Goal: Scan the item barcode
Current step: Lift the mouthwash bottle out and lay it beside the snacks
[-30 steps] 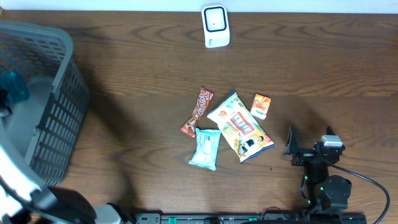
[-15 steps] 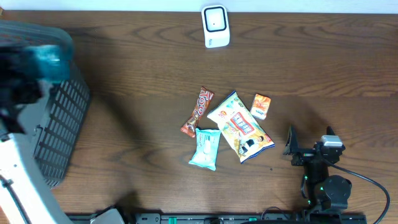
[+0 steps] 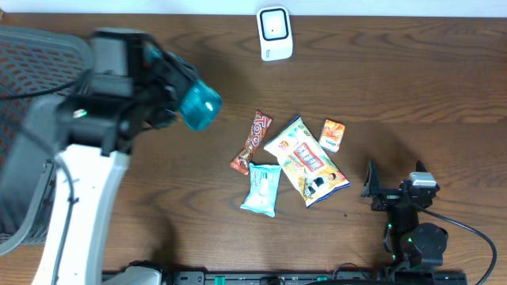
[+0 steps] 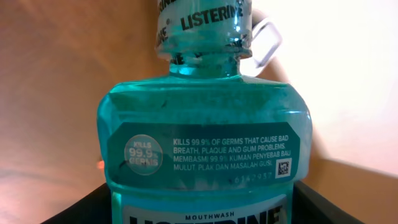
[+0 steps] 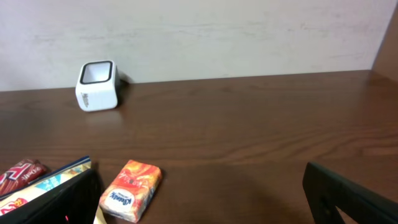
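One broad table (image 3: 412, 87) of dark, grained wood lies under both my hands. On the outer side of my left gripper (image 3: 170, 91) stands a grey plastic basket (image 3: 36, 38) with slotted walls. That gripper is clamped on the mouthwash bottle (image 4: 202, 143), a squared flask of translucent teal plastic. I hold it in the air above the wood with its neck pointing away from my wrist.

My right gripper (image 5: 205, 196) is released, its jaws spread wide. Just ahead of it and to its left lies a glossy yellow snack bag (image 3: 306, 161). Far ahead sits the scanner (image 3: 274, 33), a white rounded box with a dark-rimmed pale window. Bunched around the bag are a crinkled red-brown chocolate bar (image 3: 252, 142), a pale blue packet (image 3: 262, 188) and a small orange tissue pack (image 5: 131, 190).

Overhead gives the bottle only as a blurred teal blob. My left wrist camera reads its label, with white print and a tiny square code at the right end. It also shows the clear printed wrap around the neck. My right wrist camera shows the scanner's side wall and the tissue pack's printed face.
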